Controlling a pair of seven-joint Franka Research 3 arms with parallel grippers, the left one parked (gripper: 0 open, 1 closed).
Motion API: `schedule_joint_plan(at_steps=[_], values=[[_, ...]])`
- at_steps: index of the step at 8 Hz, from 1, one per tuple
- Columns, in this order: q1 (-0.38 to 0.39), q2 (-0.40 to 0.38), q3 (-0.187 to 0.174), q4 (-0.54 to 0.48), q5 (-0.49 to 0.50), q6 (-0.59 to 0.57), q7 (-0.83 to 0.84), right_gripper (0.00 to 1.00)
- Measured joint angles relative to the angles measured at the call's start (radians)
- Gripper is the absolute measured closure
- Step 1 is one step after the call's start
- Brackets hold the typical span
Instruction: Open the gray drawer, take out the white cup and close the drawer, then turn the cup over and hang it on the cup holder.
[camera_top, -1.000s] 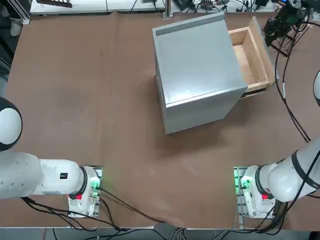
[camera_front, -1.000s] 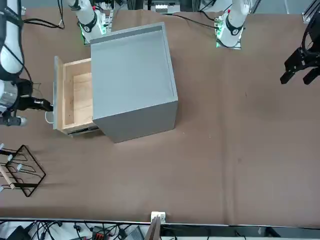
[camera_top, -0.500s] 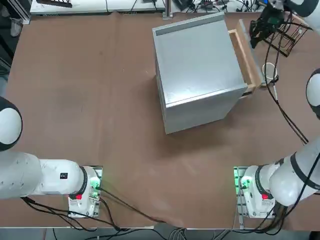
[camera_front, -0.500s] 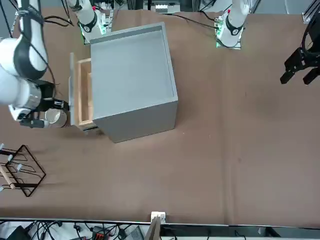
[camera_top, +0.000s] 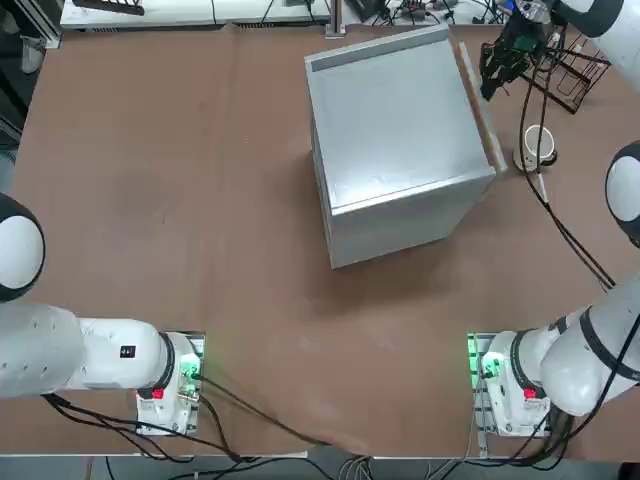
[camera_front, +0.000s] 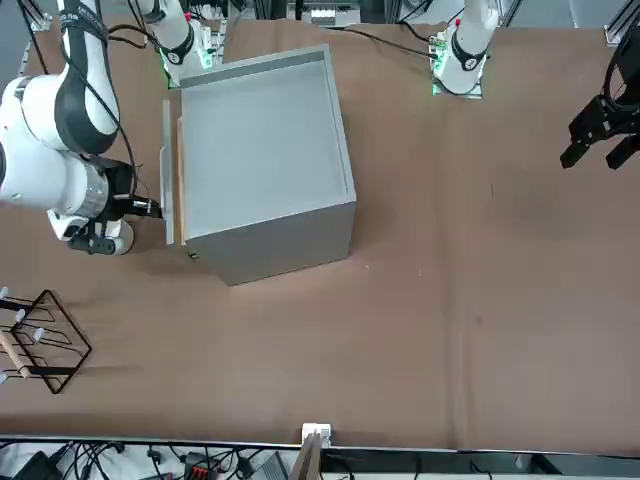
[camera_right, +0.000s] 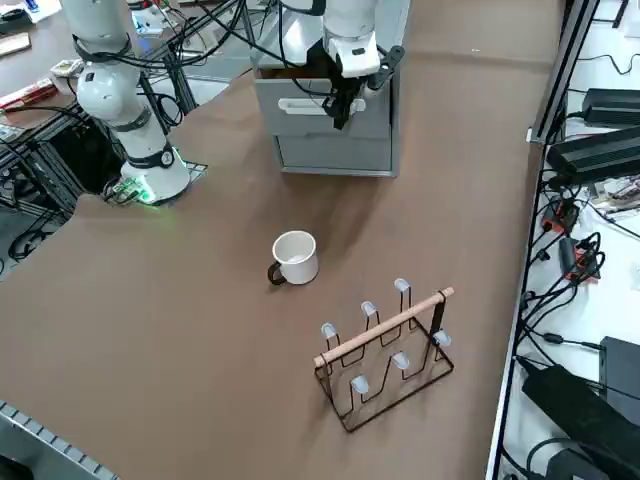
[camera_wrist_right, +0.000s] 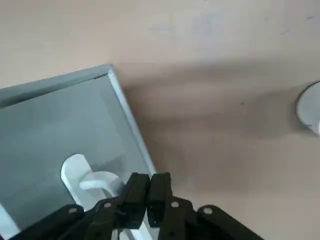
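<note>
Brown matte tabletop (camera_right: 180, 300) now carries the white cup (camera_right: 295, 257), upright and glossy, standing between the boxy cabinet and the wire cup holder (camera_right: 385, 350) with its pale pegs. Since a second ago the gray drawer (camera_right: 322, 108) has slid nearly shut; a sliver may remain. The right gripper (camera_right: 341, 108), fingers closed and empty, presses its smooth metal front.

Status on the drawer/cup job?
Done: white cup is out, upright on the table. In hand: right gripper, shut and holding nothing, presses the gray drawer front; it is nearly closed. Left: flip the cup and hang it on the cup holder.
</note>
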Motion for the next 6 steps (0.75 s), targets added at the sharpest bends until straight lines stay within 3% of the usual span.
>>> schedule_joint_plan(at_steps=[6], values=[[0.047, 0.003, -0.003, -0.025, 0.120, -0.002, 0.004, 0.93]])
